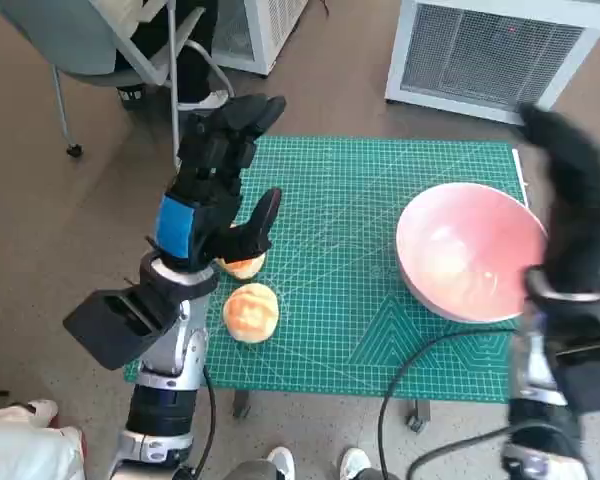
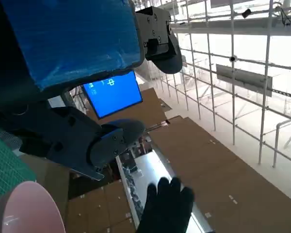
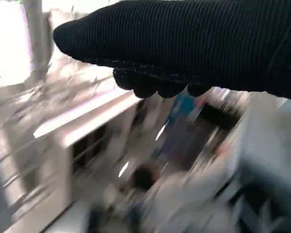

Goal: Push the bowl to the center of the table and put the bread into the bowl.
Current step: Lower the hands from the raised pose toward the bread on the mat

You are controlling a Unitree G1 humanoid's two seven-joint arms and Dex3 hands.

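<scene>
A pink bowl [image 1: 470, 250] stands empty at the right side of the green mat [image 1: 340, 310]; its rim [image 2: 19, 208] also shows in the left wrist view. One bread roll [image 1: 251, 312] lies near the mat's front left. A second roll [image 1: 244, 266] is partly hidden under my left hand [image 1: 215, 190]. That hand hangs raised over the rolls with its fingers [image 2: 102, 145] spread, holding nothing. My gloved right hand [image 1: 575, 215] is blurred, raised just beyond the bowl's right rim, and holds nothing. The glove [image 3: 194, 43] fills the top of the right wrist view and appears as a dark shape [image 2: 167, 206] in the left wrist view.
A chair [image 1: 100, 40] with a person's legs stands past the table's far left corner. A white grille unit [image 1: 490, 50] stands behind the table. Black cables [image 1: 410, 370] hang over the front edge. Feet [image 1: 280, 462] show below the table's front.
</scene>
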